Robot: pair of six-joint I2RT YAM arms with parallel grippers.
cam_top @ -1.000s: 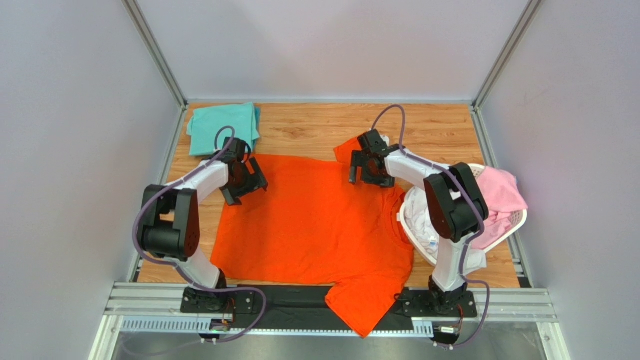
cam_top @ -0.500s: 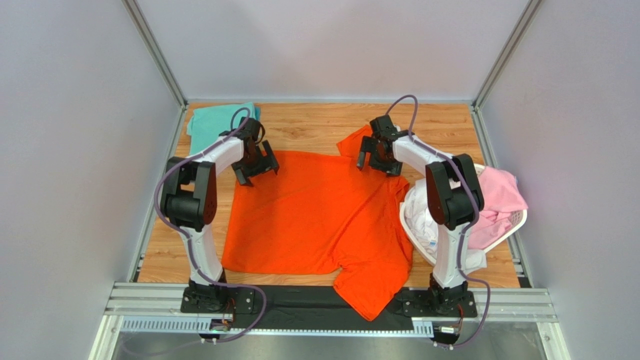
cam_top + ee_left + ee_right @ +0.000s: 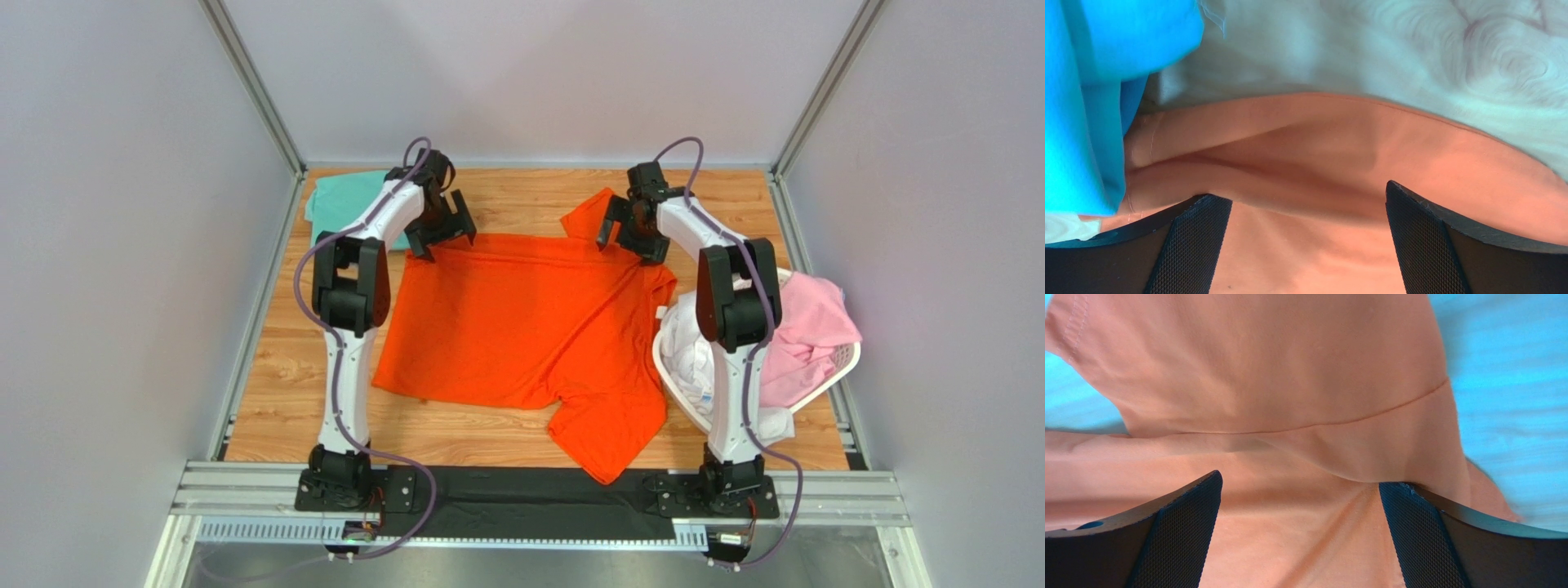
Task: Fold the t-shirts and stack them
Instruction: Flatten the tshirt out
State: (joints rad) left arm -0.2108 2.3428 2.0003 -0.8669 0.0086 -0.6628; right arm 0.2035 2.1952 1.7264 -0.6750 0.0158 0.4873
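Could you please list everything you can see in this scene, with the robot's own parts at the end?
orange t-shirt: one, bright orange-red, spread across the middle of the table, one sleeve towards the near edge
teal t-shirt: one, teal-green, far left corner, partly behind the left arm
pink t-shirt: one, pale pink, draped over the basket
white cloth: white, count unclear, inside the basket
basket: one, white, right edge of the table
table: one, light wood
left gripper: one, black, jaws apart over the orange t-shirt's far left edge
right gripper: one, black, jaws apart at its far right sleeve
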